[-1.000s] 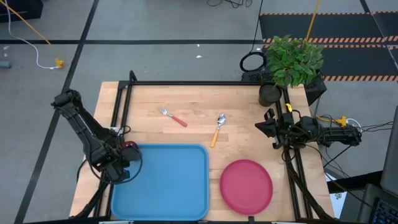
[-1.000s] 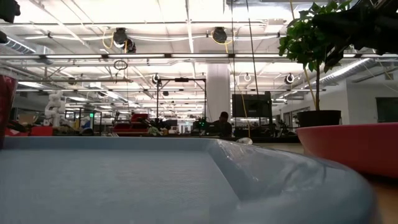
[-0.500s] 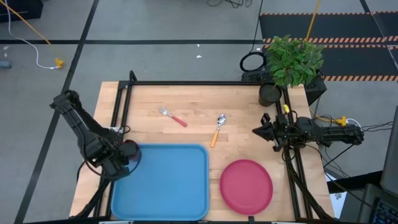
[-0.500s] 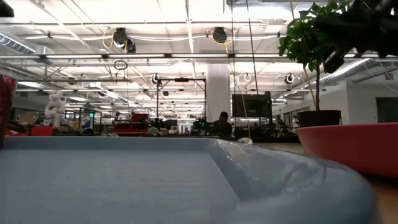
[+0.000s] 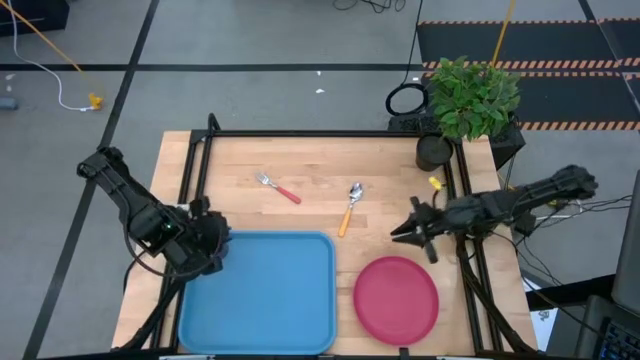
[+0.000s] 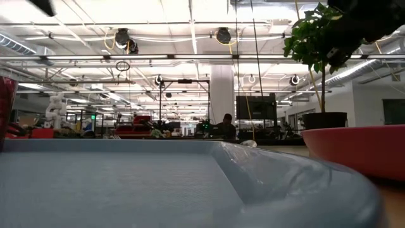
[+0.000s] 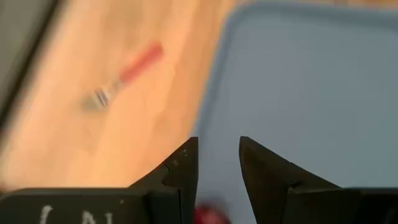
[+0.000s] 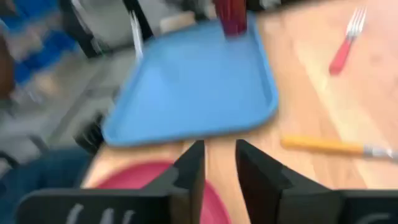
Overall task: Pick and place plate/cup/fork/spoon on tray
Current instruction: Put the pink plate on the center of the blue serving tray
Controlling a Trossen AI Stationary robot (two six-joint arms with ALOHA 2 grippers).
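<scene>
Place: a big open robotics lab or workshop hall where I work.
Ceiling: exposed pipes, ducts and strip lights.
Floor: grey concrete, hazard-striped mats.
Background: metal rigs, monitors, a person seated far off.
My bench: wooden table, black frame.

Your left arm is reaching in from the table's left edge, elbow folded outward, with the left gripper hanging at the near-left part of the table; its two dark fingers are standing slightly apart with a narrow gap between them. Your right arm is stretching in from the right side, nearly straight and low, and the right gripper is pointing toward the table's middle. Its fingers are likewise sitting a little apart, gripping nothing.
</scene>
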